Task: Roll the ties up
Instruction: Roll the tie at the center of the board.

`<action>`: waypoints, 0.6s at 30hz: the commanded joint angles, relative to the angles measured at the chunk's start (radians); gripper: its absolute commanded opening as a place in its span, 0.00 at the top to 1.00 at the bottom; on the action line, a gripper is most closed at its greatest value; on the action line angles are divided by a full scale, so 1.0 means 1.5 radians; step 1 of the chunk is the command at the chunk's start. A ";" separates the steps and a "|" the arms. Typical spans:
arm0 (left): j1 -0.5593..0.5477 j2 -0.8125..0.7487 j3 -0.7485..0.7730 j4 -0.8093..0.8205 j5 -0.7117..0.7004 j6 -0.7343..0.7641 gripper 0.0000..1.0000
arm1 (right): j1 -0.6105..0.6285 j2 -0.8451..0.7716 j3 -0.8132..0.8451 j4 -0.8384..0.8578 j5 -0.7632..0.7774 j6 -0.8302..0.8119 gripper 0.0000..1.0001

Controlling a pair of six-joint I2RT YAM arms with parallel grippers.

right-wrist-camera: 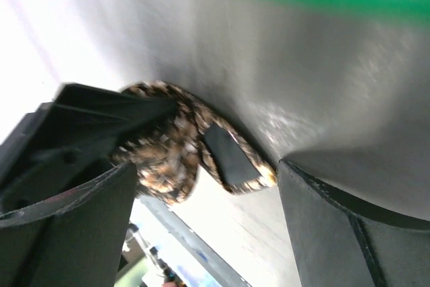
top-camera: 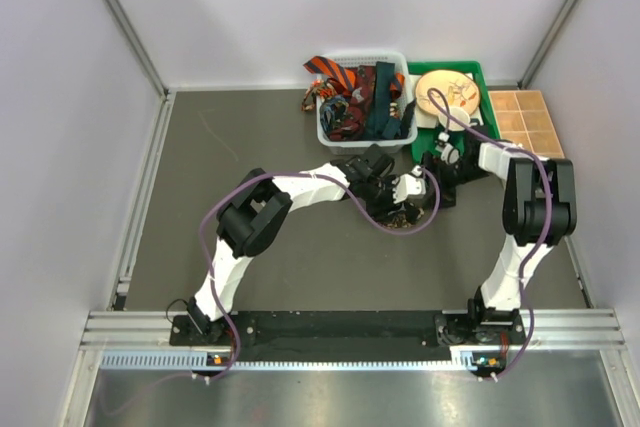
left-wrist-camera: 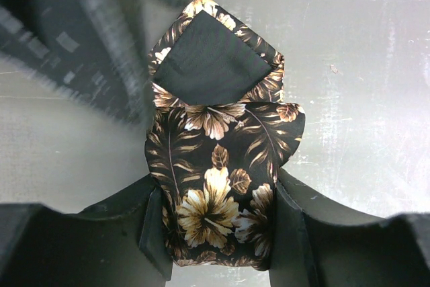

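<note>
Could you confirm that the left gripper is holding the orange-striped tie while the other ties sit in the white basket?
Not quite: the left wrist view shows the left gripper holding the brown-black floral tie; the orange-striped tie sits in the white basket.

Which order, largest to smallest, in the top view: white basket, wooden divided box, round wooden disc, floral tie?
1. white basket
2. wooden divided box
3. round wooden disc
4. floral tie, partly hidden

Left arm (top-camera: 300, 185) extends forward and to the right, elbow bent. Left gripper (left-wrist-camera: 218, 223) is clamped on the tie (left-wrist-camera: 215, 166) (both fingers contact the fabric). Right arm (top-camera: 525, 207) folds inward. Right gripper (right-wrist-camera: 208, 213) has its fingers spread wide apart.
</note>
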 commanded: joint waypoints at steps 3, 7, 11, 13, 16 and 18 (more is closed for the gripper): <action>0.002 0.056 -0.036 -0.184 -0.058 0.014 0.96 | 0.033 0.047 -0.023 0.032 -0.108 -0.007 0.19; 0.003 0.063 -0.030 -0.188 -0.056 0.012 0.96 | 0.034 0.032 -0.038 0.012 -0.184 -0.036 0.21; 0.002 0.069 -0.023 -0.194 -0.053 0.012 0.96 | 0.032 0.013 -0.047 -0.010 -0.230 -0.061 0.29; 0.003 0.068 -0.020 -0.195 -0.055 0.011 0.96 | 0.030 0.005 -0.054 -0.026 -0.251 -0.070 0.31; 0.002 0.067 -0.018 -0.195 -0.055 0.011 0.96 | 0.028 -0.004 -0.062 -0.060 -0.263 -0.094 0.33; 0.003 0.066 -0.019 -0.196 -0.055 0.011 0.96 | 0.029 -0.007 -0.062 -0.064 -0.254 -0.094 0.32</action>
